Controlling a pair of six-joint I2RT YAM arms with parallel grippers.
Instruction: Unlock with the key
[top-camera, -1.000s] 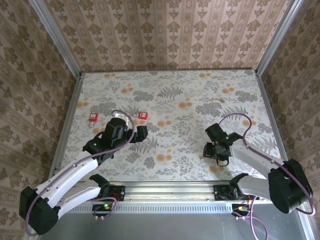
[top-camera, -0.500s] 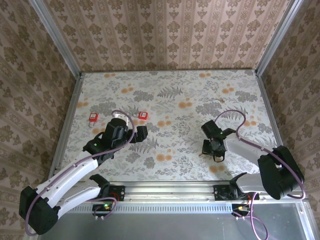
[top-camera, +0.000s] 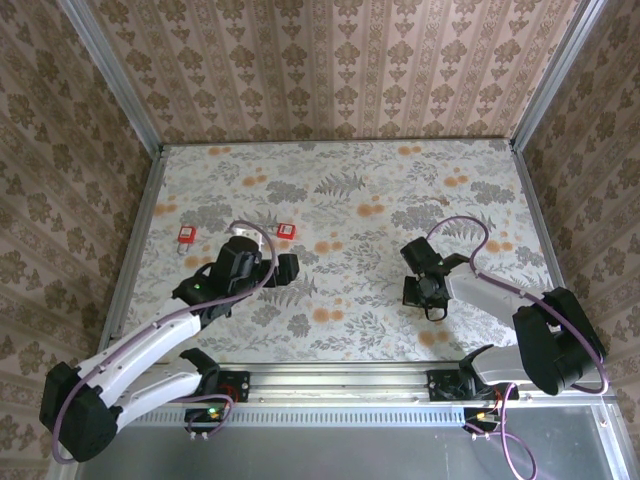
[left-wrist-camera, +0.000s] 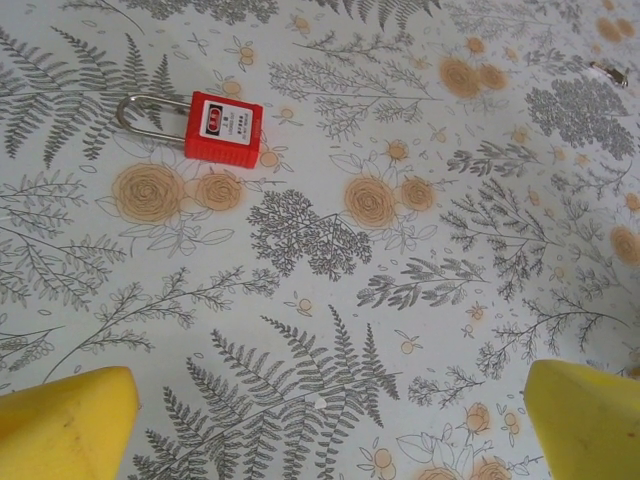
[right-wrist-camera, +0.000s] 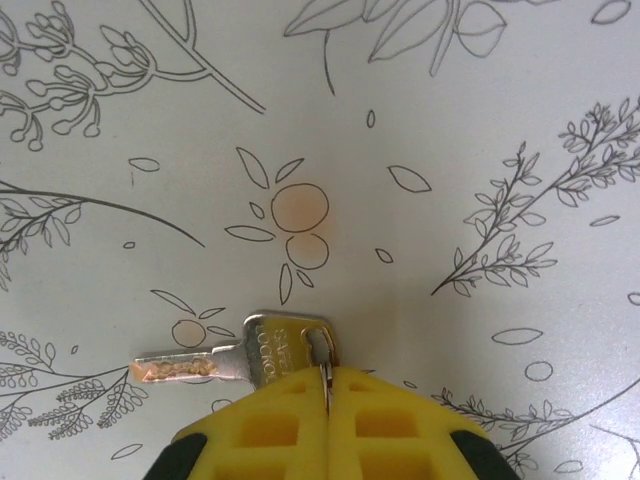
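**Right claw closes on key at table's right side**

The right gripper (right-wrist-camera: 325, 388) has its yellow, waffle-gridded pads (right-wrist-camera: 270, 430) pressed together on the thin wire ring (right-wrist-camera: 322, 370) at the head of the key (right-wrist-camera: 250, 355). The key is a flat silver blade lying on the glossy fern-and-rose table (top-camera: 340, 190) (its toothed end points left in the wrist view). The left gripper (left-wrist-camera: 325, 430) stands spread wide and holds nothing. A boxy red padlock (left-wrist-camera: 222, 126) with a curved steel shackle lies flat ahead of it, and a second padlock (top-camera: 186, 236) lies further left, both well apart from the key.
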